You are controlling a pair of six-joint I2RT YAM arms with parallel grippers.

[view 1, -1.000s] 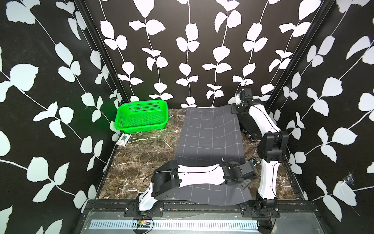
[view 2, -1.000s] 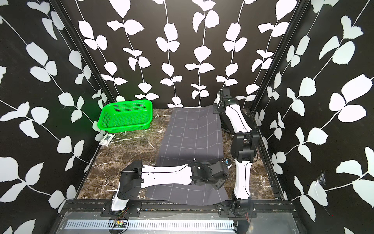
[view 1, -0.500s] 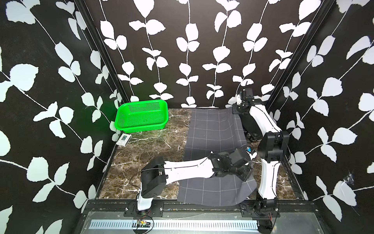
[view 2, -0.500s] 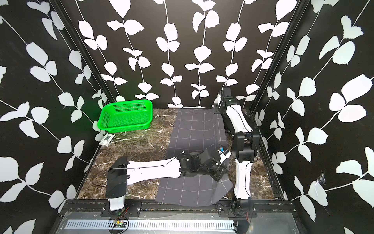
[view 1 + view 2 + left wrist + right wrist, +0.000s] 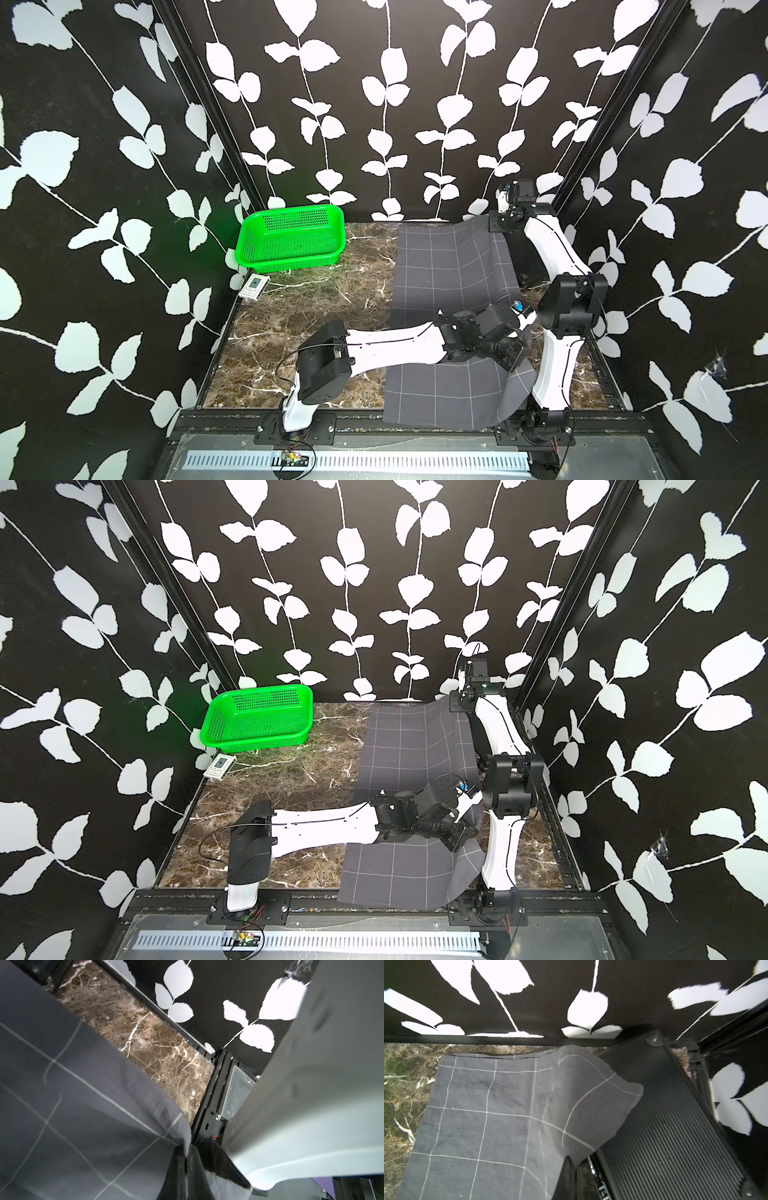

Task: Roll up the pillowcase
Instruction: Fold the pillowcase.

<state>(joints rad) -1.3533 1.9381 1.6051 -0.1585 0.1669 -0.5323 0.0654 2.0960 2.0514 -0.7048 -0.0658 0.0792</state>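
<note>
Charcoal-grey grid-lined cloth pillowcase [image 5: 449, 270]: right of centre, long axis bottom-to-top.
Left gripper [image 5: 187, 1157]: arm stretched rightward, clenched on its lower-right edge.
Right gripper [image 5: 574, 1167]: arm extended upward, pinching its upper-right corner.

Both arms are mounted on the black metal front rail [image 5: 232, 422]. The left arm [image 5: 395, 345] has glossy white curved shells with a thin black line and small screw dots, plus chunky black joint housings. A thin black cable [image 5: 281, 362] loops just above the rail, and red wires [image 5: 261, 911] show at it. The right arm [image 5: 548, 245] has the same shells and a big black elbow block [image 5: 573, 307]. There is a small blue tab [image 5: 518, 306] on the left wrist. The left gripper [image 5: 192, 1164] and right gripper [image 5: 576, 1169] have matte black fingers.
</note>
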